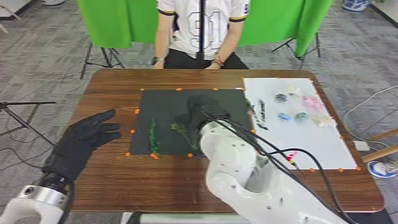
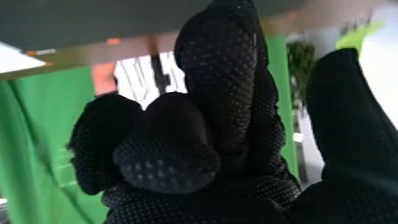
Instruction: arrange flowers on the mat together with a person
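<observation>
In the head view my right hand (image 1: 204, 106) is over the upper middle of the black mat (image 1: 169, 100). One green stem (image 1: 154, 136) lies on the mat's left part, and a branching green stem (image 1: 182, 132) is just below the hand. My left hand (image 1: 87, 136) is left of the mat, fingers relaxed. Small flowers are on the white mat (image 1: 258, 87): blue (image 1: 284, 116), teal (image 1: 301, 116), pink (image 1: 313, 103) and dark grey (image 1: 281, 98). In the right wrist view my right hand (image 2: 213, 135) has its thumb apart from a straight finger, with nothing visible between them; other fingers bend loosely.
Dark stems (image 1: 258, 114) lie along the white mat's left side. A small red and yellow item (image 1: 290, 156) is near its lower edge, close to my right arm and its cables. Orange markers dot both mats' edges on the brown table (image 1: 115, 180).
</observation>
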